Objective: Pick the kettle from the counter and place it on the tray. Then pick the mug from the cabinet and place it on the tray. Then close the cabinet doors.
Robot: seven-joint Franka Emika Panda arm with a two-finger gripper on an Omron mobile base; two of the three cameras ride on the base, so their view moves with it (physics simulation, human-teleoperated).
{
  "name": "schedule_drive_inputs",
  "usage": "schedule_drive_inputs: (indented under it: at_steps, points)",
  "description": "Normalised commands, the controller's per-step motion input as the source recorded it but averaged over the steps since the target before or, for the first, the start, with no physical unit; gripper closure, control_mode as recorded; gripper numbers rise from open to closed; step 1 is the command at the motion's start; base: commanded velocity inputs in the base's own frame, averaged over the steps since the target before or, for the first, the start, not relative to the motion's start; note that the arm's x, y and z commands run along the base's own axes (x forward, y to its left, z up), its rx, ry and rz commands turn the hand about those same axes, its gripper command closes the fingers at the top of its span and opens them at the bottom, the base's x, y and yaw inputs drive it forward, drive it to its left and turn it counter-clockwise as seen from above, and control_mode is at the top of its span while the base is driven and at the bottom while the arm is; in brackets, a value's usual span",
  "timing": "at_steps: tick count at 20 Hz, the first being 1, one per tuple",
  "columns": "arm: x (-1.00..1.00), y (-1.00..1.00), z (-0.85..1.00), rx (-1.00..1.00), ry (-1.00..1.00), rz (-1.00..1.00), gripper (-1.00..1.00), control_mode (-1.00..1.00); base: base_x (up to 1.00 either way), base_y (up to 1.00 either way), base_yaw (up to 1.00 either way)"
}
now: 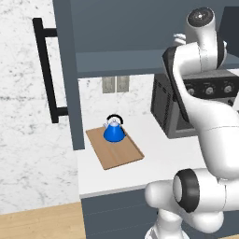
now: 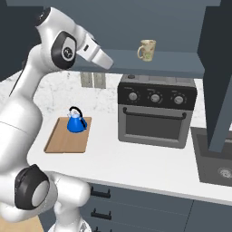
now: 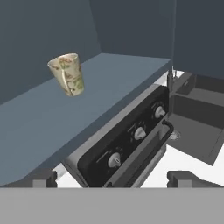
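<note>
The blue kettle (image 1: pixel 114 131) (image 2: pixel 76 121) stands upright on the far end of the wooden tray (image 1: pixel 119 154) (image 2: pixel 65 139), which lies on the white counter (image 1: pixel 163 156) (image 2: pixel 136 161). The beige speckled mug (image 2: pixel 147 49) (image 3: pixel 68 75) sits on the shelf of the open cabinet (image 2: pixel 181 61) (image 3: pixel 113 83). My gripper (image 2: pixel 108 62) (image 3: pixel 113 178) hangs open and empty in front of the shelf, left of the mug and well short of it. Both cabinet doors stand open: the left door (image 1: pixel 66 70) and the right door (image 2: pixel 220 68).
A dark toaster oven (image 1: pixel 170 109) (image 2: pixel 156 113) (image 3: pixel 131 140) stands on the counter directly under the mug's shelf. A sink (image 2: pixel 217 165) lies at the counter's right end. The left door's black bar handle (image 1: pixel 46 70) juts out at the left.
</note>
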Motion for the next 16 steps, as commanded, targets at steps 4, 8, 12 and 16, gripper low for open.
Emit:
schedule_drive_inputs:
  at_steps: [4, 8, 12, 16]
  points:
    - [0.43, -0.28, -0.05, 0.0, 0.0, 0.0, -1.0, -1.0, 0.0, 0.0, 0.0]
    - [0.38, -0.4, -0.04, 0.0, 0.0, 0.0, -1.0, -1.0, 0.0, 0.0, 0.0]
    - [0.49, -0.42, -0.02, 0.0, 0.03, 0.0, -1.0, -1.0, 0.0, 0.0, 0.0]
    - [0.57, -0.28, -0.04, 0.0, 0.05, 0.02, -1.0, -1.0, 0.0, 0.0, 0.0]
